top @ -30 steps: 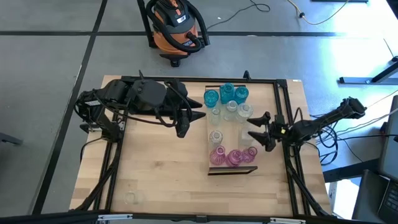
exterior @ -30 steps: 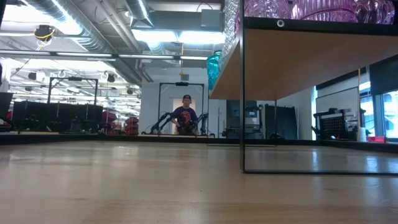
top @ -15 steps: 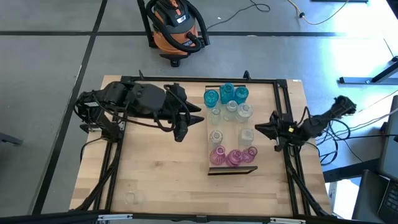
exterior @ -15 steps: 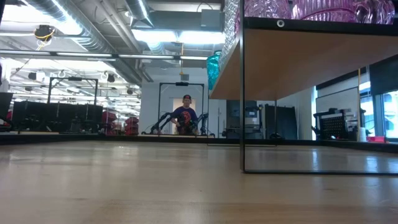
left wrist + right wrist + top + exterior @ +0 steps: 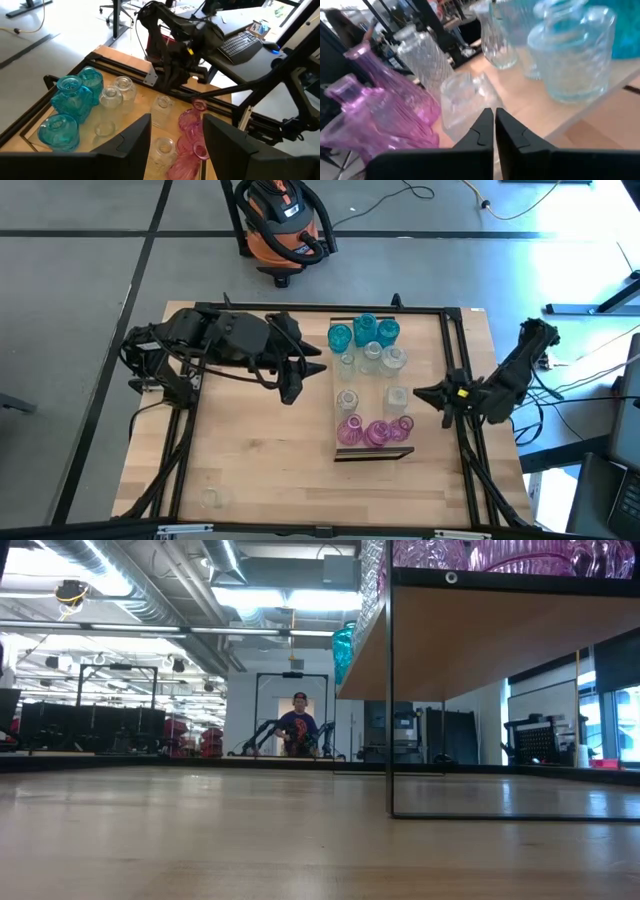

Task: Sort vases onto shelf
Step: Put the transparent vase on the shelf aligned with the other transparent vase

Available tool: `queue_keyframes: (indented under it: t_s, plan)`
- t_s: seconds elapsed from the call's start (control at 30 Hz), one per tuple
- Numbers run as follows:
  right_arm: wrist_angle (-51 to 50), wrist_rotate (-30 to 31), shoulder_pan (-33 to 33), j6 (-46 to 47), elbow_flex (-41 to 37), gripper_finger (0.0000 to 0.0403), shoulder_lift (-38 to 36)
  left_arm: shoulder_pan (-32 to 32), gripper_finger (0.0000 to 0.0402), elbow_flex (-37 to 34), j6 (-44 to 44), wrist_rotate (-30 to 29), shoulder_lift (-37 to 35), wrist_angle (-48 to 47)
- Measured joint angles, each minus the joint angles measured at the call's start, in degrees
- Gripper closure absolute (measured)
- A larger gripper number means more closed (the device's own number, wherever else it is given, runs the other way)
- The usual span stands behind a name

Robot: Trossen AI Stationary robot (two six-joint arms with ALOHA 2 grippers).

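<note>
The right arm is being held low over the worktop's [image 5: 250, 470] right edge, elbow raised outside the black frame, forearm directed inward toward the shelf [image 5: 372, 452]. The right end effector [image 5: 420, 393] is positioned just beside the shelf's right long edge, level with a clear vase [image 5: 396, 397] and apart from it; its fingers [image 5: 482, 131] are being pressed together on nothing.

The left arm is being extended across the worktop's rear left part, bent downward at the wrist. The left end effector [image 5: 291, 391] is hanging left of the shelf, near it but not touching; its fingers [image 5: 131, 145] are being kept partly apart, empty.

The vases are standing on the shelf in colour groups: teal vases [image 5: 364, 330] at the far end, clear vases [image 5: 371, 358] in the middle, pink vases [image 5: 377, 432] at the near end by the dark edge. In the right wrist view a clear vase [image 5: 465, 102] is standing just ahead of the closed fingers, with pink vases to the left.
</note>
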Motion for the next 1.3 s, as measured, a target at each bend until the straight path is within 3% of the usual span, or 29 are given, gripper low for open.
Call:
queue_keyframes:
  t_s: [0.53,0.83,1.13,1.3]
  plan:
    - [0.09,-3.74,-2.55,13.58,0.0,0.0403,14.36,0.69,0.0231,0.0,0.5,-0.03,0.0,-0.09]
    - [7.43,-7.55,-9.83,6.83,0.0,0.0403,16.92,0.67,0.0231,0.0,1.57,-0.01,0.0,-0.11]
    - [14.33,-20.72,-19.0,-0.28,0.0,0.0403,16.89,0.67,0.0231,0.0,1.57,-0.01,0.0,-0.39]
    - [16.14,-24.36,-21.11,-1.83,0.0,0.0403,16.87,0.58,0.0231,0.0,1.57,0.0,0.0,-0.55]
